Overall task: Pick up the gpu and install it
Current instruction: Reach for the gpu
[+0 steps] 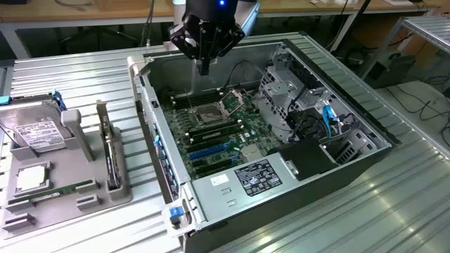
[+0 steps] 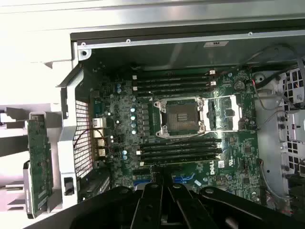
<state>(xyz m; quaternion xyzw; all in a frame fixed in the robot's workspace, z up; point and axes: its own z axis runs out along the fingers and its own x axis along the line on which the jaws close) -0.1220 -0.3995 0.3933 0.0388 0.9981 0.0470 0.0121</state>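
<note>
Jaws pressed together and empty above the open computer case (image 1: 316, 203), gpu (image 1: 111, 158) apart in the gray holder (image 1: 105, 198).

surface: ribbed metal table (image 1: 380, 211) | behind: wooden workbench (image 1: 91, 11) | floor: cables (image 1: 430, 108) at exterior view's right

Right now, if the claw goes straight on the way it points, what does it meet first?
The claw would probably meet the motherboard near the CPU socket and memory slots, inside the open case; how far above it hangs is unclear.
</note>
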